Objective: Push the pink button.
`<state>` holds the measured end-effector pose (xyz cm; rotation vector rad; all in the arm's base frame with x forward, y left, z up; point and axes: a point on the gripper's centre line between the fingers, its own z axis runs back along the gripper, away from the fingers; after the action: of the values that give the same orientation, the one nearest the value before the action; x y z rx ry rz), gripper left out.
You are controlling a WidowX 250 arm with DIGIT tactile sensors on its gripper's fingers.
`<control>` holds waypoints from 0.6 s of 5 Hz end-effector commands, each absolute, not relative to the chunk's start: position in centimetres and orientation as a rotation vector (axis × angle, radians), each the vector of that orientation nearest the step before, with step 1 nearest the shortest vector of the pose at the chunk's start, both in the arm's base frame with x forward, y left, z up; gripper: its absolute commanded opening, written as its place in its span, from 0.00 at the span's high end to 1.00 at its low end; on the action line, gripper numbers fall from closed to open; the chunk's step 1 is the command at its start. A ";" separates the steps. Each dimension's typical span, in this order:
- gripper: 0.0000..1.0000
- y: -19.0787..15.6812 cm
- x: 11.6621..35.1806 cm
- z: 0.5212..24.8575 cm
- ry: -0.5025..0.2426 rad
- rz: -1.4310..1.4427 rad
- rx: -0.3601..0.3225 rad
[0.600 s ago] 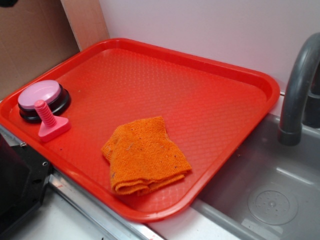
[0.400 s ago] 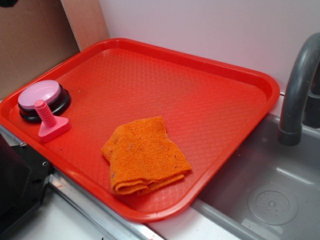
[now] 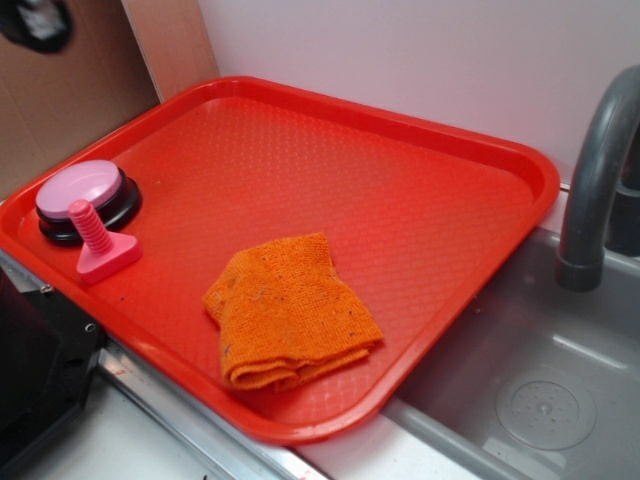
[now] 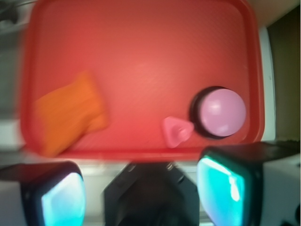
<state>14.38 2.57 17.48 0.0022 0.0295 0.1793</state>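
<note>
The pink button (image 3: 78, 188), a light-pink dome in a black round base, sits at the left corner of the red tray (image 3: 420, 150). It also shows in the wrist view (image 4: 223, 112), at the right of the tray. My gripper (image 4: 141, 197) is high above the tray's near edge, its two fingers wide apart with nothing between them. In the exterior view only a dark blurred part of it (image 3: 35, 22) shows at the top left, well above the button.
A pink ribbed screw toy (image 3: 100, 243) stands right in front of the button, also in the wrist view (image 4: 177, 130). A folded orange cloth (image 3: 285, 312) lies mid-tray near the front. A grey sink (image 3: 540, 400) and faucet (image 3: 598, 175) are to the right.
The gripper has come further into the exterior view at the top left, moving down. Nothing on the tray has moved.
</note>
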 end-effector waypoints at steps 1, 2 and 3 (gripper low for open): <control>0.00 8.2 15.2 12.4 -0.022 0.480 0.031; 0.00 11.3 12.2 9.2 -0.034 0.566 0.013; 0.00 11.4 13.4 7.8 -0.028 0.491 0.051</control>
<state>13.57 10.86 7.23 0.0391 -0.0090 0.4872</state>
